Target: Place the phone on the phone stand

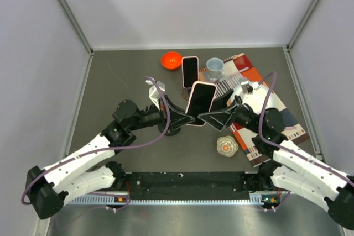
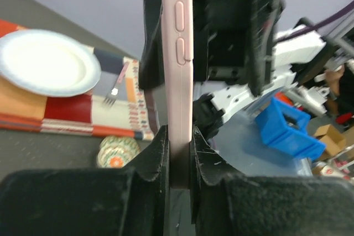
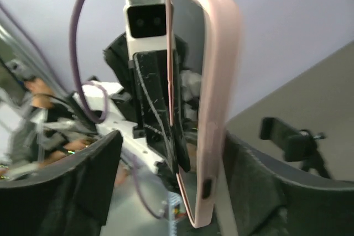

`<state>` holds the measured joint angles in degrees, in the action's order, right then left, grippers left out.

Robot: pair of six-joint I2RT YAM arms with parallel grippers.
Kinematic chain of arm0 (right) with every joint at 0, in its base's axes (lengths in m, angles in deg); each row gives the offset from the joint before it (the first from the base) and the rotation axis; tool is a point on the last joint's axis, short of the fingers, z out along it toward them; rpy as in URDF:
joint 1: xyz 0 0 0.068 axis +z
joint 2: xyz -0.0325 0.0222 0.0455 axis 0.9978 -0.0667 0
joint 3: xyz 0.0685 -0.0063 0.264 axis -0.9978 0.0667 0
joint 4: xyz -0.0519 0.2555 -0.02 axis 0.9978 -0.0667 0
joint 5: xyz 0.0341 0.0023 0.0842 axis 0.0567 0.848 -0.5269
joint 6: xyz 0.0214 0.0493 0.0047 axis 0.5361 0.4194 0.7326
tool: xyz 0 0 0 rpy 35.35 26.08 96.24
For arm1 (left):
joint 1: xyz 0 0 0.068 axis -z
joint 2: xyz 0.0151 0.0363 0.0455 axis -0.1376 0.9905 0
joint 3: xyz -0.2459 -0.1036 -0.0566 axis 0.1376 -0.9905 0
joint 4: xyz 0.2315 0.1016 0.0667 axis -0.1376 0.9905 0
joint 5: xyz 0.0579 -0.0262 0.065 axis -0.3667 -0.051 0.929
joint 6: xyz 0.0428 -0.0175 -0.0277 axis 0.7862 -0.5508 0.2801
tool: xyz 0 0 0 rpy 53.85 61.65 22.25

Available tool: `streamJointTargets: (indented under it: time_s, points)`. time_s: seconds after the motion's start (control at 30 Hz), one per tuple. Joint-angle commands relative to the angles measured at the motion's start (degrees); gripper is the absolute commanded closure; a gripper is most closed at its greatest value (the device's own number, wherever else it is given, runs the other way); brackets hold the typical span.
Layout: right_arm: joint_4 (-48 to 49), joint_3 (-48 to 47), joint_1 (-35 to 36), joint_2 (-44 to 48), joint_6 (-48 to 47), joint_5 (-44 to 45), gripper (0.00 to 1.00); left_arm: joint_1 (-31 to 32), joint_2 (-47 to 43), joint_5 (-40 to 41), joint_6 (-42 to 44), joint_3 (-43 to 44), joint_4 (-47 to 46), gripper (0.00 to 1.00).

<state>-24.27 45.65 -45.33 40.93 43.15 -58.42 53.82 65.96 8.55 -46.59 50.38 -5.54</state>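
The phone [image 1: 200,98], dark screen in a pink case, is held upright above the table's middle. My left gripper [image 1: 187,117] is shut on its lower edge; in the left wrist view the fingers [image 2: 157,153] pinch the pink edge [image 2: 178,70]. My right gripper [image 1: 213,115] is open, with its jaws standing wide on either side of the phone [image 3: 213,92]. One finger [image 3: 249,175] is close beside the phone and the other is well clear. A black phone stand [image 3: 292,138] sits on the table beyond.
A second pink-edged phone [image 1: 189,71] is at the back, between an orange bowl [image 1: 171,59] and a blue cup [image 1: 215,66]. A striped placemat [image 1: 268,111] lies on the right with a plate [image 2: 47,62] and a fork [image 2: 117,84]. A small patterned ball [image 1: 227,146] sits near the front.
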Motion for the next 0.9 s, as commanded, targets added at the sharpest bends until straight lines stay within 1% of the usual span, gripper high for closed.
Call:
streamJointTargets:
  time_s: [0.0,0.03,0.07,0.1,0.13,0.2,0.23,0.27,0.3,0.43,0.47,0.53,0.57,0.63,0.67,0.73,0.77,0.87]
  points:
    - [-42.53,-13.50,-1.28,6.67,-23.78,-2.44,0.22,-0.03,-6.99,1.16,14.61,5.16,13.71,1.00]
    - [-49.19,-16.25,-2.07,6.50,-27.77,-2.62,0.21,-0.03,-8.91,0.90,16.36,5.60,18.87,1.00]
    - [-55.18,-18.97,-3.12,5.63,-31.55,-2.53,0.17,-0.03,-9.72,0.46,19.34,6.13,21.80,1.00]
    - [-60.98,-23.44,-3.48,5.10,-37.76,-2.71,0.14,-0.03,-10.42,0.37,20.93,7.00,24.17,1.00]
    - [-68.35,-25.31,-3.83,4.31,-40.44,-4.88,0.12,-0.03,-11.56,0.89,22.25,7.62,30.29,1.00]
    - [-74.37,-30.22,-3.93,1.77,-47.19,-9.80,0.12,-0.03,-12.18,0.90,26.21,9.28,35.16,1.00]
    - [-77.44,-31.38,-4.01,0.88,-48.80,-15.40,0.12,-0.03,-12.53,0.81,27.53,9.82,37.88,1.00]
    - [-77.82,-32.70,-3.93,0.44,-49.94,-17.63,0.12,-0.03,-12.54,0.20,29.54,10.78,41.48,1.00]
    - [-78.00,-33.32,-4.01,-0.35,-51.87,-19.22,0.13,-0.03,-12.62,-1.55,30.26,11.14,42.99,1.00]
    - [-78.35,-37.36,-3.84,-3.51,-55.92,-22.56,0.16,-0.03,-12.01,-5.25,32.81,12.37,47.39,1.00]
    - [-78.87,-39.37,-3.92,-4.48,-57.24,-23.35,0.18,-0.03,-11.66,-5.69,33.25,12.81,48.27,1.00]
    - [-79.67,-41.05,-3.57,-7.19,-58.21,-23.98,0.22,-0.03,-11.57,-7.01,33.43,12.99,48.46,1.00]
    - [-81.15,-42.80,-3.14,-8.00,-59.61,-23.98,0.25,-0.03,-11.57,-7.28,33.43,13.07,48.46,1.00]
    - [-83.26,-44.13,-1.65,-9.93,-61.55,-22.58,0.28,-0.03,-11.66,-7.45,33.61,13.16,48.37,1.00]
    - [-83.97,-44.83,-1.21,-10.37,-62.86,-22.22,0.31,-0.03,-11.66,-7.45,33.52,13.25,48.46,1.00]
    - [-84.42,-45.01,-0.15,-10.81,-63.40,-22.74,0.33,-0.03,-11.66,-7.54,33.43,13.25,48.19,1.00]
    - [-84.33,-45.01,0.20,-11.16,-63.66,-23.01,0.36,-0.12,-11.66,-7.80,33.34,13.25,48.02,1.00]
    - [-84.33,-45.02,1.35,-11.78,-64.19,-23.18,0.42,-0.03,-11.31,-8.42,33.34,13.25,47.58,1.00]
